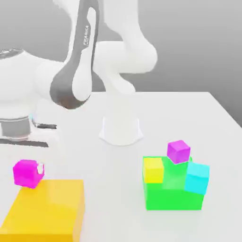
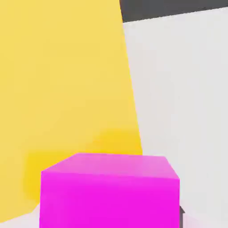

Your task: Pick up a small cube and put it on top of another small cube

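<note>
Grey wall stands behind a white counter [image 1: 189, 113], where the white arm's base [image 1: 120, 130] rises at the middle. Taking the big yellow block [image 1: 45, 210] as landmark: the small cube [image 1: 27, 173], a plain bright pinkish-magenta one, sits just above the block's far corner toward the exterior view's left, clamped in the jaws of the gripper [image 1: 28, 173], a pale fingertip [image 1: 40, 168] showing at its side. Well apart from the yellow block, toward the exterior view's right, a big green block [image 1: 172, 196] carries a small yellow cube [image 1: 153, 170], a cyan cube [image 1: 196, 177] and a slightly darker violet-purple cube [image 1: 178, 151], which sits tilted at the top.

The exterior view alone gives the arm and this green group. The hand view brings the small cube [image 2: 109, 191] up close, its top face lighter than its front, with the yellow block's broad top [image 2: 62, 89] beyond it and bare counter [image 2: 178, 89] beside that.
</note>
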